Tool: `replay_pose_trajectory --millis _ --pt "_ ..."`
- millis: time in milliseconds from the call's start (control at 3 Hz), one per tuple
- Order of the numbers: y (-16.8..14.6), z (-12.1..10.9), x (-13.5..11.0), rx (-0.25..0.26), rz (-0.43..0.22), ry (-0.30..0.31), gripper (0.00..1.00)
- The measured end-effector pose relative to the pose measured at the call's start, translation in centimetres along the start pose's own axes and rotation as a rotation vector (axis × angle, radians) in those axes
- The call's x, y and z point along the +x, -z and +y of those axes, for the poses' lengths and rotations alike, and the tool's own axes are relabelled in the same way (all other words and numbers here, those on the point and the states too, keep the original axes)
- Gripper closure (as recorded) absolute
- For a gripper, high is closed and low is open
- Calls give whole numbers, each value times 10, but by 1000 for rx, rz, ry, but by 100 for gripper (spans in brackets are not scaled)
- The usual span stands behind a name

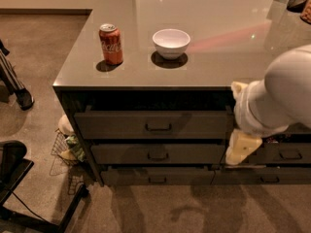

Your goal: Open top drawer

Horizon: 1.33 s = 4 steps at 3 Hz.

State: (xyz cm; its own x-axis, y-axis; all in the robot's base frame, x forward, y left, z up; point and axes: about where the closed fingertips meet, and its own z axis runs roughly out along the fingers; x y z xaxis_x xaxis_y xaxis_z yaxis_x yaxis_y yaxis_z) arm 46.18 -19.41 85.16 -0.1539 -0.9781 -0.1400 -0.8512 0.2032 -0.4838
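The top drawer (121,125) is the wide dark grey-brown front just under the countertop, with a small bar pull (158,127) at its centre. A dark gap shows between its top edge and the counter. My gripper (240,149) is a pale yellow tip at the end of the white arm (282,91). It hangs just past the drawer's right end, well to the right of the pull. It is in front of the right-hand drawer stack and holds nothing that I can see.
A red soda can (111,44) and a white bowl (171,43) stand on the grey countertop (218,28). Two narrower drawers (158,154) lie below the top one. A wire basket (65,147) sits on the floor at the left, and a black stand (19,178) is at the lower left.
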Motion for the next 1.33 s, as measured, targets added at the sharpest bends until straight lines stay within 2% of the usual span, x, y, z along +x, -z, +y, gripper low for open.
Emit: replay_pose_trajectory --millis 333,667,1333 --pt "-23 35 -14 -67 -17 23 0" --pt "-52 51 -25 -99 -46 34 0" --pt "-122 29 -21 -80 -47 29 0"
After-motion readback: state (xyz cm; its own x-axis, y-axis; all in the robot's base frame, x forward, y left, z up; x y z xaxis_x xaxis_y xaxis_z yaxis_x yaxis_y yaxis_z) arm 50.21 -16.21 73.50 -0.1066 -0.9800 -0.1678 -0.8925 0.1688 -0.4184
